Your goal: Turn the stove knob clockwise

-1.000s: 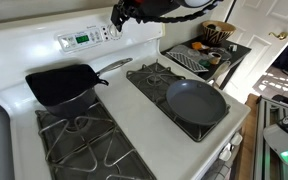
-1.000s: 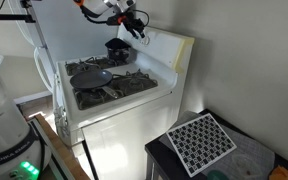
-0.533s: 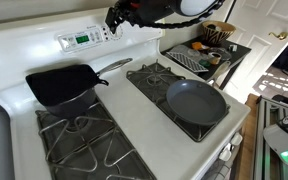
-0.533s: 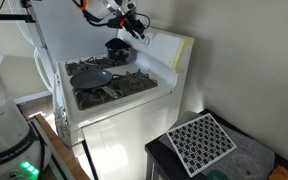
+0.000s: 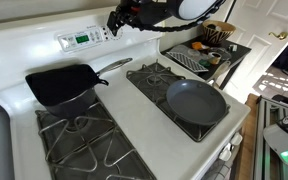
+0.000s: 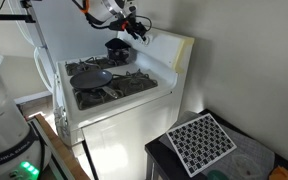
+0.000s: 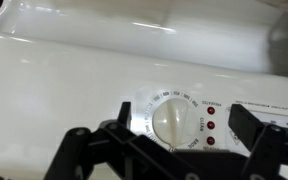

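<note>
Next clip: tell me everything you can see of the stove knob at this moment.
The stove knob is a small round cream-white dial, smooth and plastic-looking, set on the stove's glossy white back panel. A ring of tiny dark printed marks surrounds it, and three small red dots sit beside it. In the wrist view the open gripper frames it, with dark fingers spread to either side. No contact is visible.

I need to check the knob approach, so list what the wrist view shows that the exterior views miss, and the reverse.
Only the wrist view: the readable numbers around the stove knob. Only the exterior views: the black pan, the grey pan, the burner grates and the green-lit display. Both: the stove knob, the three red dots beside it, the white back panel and the gripper, its fingers spread open in the wrist view.
</note>
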Tool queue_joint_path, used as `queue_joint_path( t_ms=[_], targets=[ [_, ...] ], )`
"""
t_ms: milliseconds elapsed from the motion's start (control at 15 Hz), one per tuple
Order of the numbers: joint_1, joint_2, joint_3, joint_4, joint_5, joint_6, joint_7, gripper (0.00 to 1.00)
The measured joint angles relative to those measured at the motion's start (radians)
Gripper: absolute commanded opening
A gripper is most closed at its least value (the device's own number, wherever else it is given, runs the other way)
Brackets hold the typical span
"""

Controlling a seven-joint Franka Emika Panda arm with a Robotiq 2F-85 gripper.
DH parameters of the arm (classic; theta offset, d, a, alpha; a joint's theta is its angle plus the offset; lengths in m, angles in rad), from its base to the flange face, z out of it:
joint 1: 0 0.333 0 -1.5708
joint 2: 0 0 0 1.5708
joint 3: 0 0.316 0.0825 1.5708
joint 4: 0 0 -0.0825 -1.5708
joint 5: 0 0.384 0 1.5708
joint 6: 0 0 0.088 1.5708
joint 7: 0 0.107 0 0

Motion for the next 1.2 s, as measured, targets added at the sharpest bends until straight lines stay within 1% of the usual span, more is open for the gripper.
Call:
queue_joint_path(
  t_ms=[867, 1000, 1067, 1133, 1200],
  targets=[
    [0.0, 0.007, -0.009, 0.016, -0.02, 0.003, 0.001, 1.0],
    [0.0, 0.012, -0.011, 0.022, -0.023, 0.003, 0.001, 0.94],
    [0.0, 0.015, -0.011, 0.026, -0.024, 0.003, 0.001, 0.85],
    [0.0, 0.017, -0.012, 0.027, -0.024, 0.004, 0.001, 0.71],
    [0.0, 0.019, -0.012, 0.028, -0.024, 0.004, 0.001, 0.64]
  ],
)
